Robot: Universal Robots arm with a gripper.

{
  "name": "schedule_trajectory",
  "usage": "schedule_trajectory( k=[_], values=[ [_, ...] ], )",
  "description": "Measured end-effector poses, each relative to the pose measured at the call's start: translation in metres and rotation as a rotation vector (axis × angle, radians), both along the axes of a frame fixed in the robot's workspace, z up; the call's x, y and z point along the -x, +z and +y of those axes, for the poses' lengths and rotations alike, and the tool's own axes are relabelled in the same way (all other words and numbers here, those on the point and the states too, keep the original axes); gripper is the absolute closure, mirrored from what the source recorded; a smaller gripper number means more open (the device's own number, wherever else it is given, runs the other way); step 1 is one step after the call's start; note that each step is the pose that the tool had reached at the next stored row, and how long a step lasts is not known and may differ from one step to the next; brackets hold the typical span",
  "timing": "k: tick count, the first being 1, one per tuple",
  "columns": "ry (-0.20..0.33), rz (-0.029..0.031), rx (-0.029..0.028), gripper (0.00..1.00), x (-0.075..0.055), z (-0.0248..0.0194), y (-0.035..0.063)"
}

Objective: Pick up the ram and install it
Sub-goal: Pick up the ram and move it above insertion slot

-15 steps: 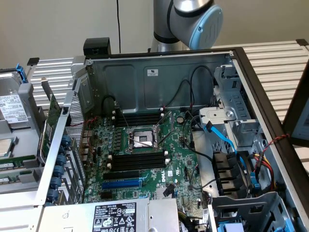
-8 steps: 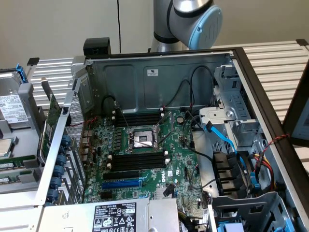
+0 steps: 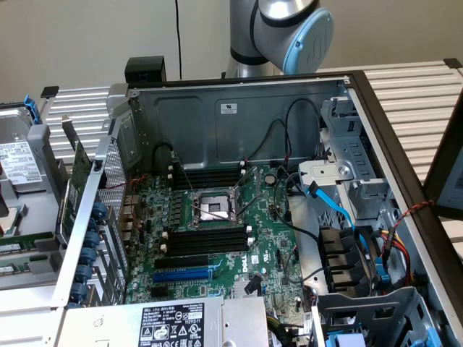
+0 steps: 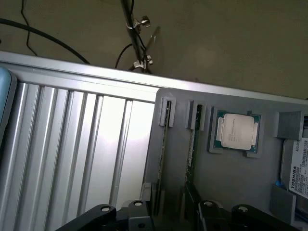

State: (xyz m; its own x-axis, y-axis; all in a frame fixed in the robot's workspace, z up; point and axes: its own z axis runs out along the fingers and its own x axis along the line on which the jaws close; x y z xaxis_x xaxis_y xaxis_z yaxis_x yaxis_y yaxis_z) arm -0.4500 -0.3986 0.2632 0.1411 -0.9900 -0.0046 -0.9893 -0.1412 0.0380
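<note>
Grey metal makes the big computer case (image 3: 217, 123), which lies open in the exterior view. The robot arm (image 3: 289, 29) stands behind it at 12 o'clock, silver with a light blue cap. Inside the case is the green motherboard (image 3: 271, 238). Long black memory slots (image 3: 206, 238) sit at 6 o'clock from its square processor socket (image 3: 215, 208), and a blue slot (image 3: 181, 275) lies just past them.

A grey tray (image 4: 231, 187) sits at 9 o'clock from the case, on a ribbed metal table (image 4: 72, 154). A hard drive (image 4: 298, 168) with a white label lies in the tray.

The wrist view looks down on this tray. The black gripper (image 4: 173, 219) hangs over it. Its two halves stand wide apart and it holds nothing.

One ram stick (image 4: 191, 154) stands on its thin edge in the tray, in grey holders. The other ram stick (image 4: 165, 159) stands just beside it, the same way. Both run toward the gap in the gripper. A small shiny processor chip (image 4: 237, 132) lies flat near them.
</note>
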Motion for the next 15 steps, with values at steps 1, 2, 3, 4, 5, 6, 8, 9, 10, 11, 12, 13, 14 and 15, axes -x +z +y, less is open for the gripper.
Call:
schedule_trajectory(
  k=[1,2,3,4,5,6,8,9,10,11,12,13,14,15],
  values=[
    [-0.004,-0.0001,0.0001,0.59,0.000,0.0000,-0.0018],
    [-0.008,-0.0002,0.0000,0.59,0.000,0.0000,-0.0038],
    [-0.011,-0.0002,0.0001,0.59,0.000,0.0000,-0.0055],
    [-0.013,-0.0002,0.0001,0.59,0.000,0.0000,-0.0073],
    [-0.015,-0.0002,0.0007,0.59,0.000,0.0000,-0.0090],
    [-0.018,-0.0009,0.0024,0.59,0.000,-0.0002,-0.0100],
    [-0.024,-0.0050,0.0053,0.59,0.000,-0.0008,-0.0116],
    [-0.027,-0.0069,0.0060,0.59,0.000,-0.0011,-0.0125],
    [-0.031,-0.0085,0.0063,0.59,0.000,-0.0014,-0.0139],
    [-0.034,-0.0086,0.0063,0.59,0.000,-0.0015,-0.0157],
    [-0.036,-0.0087,0.0064,0.59,0.000,-0.0016,-0.0175],
    [-0.038,-0.0088,0.0063,0.59,0.000,-0.0018,-0.0194],
    [-0.040,-0.0088,0.0063,0.59,0.000,-0.0022,-0.0212],
    [-0.042,-0.0095,0.0064,0.59,0.000,-0.0032,-0.0228]
  ],
)
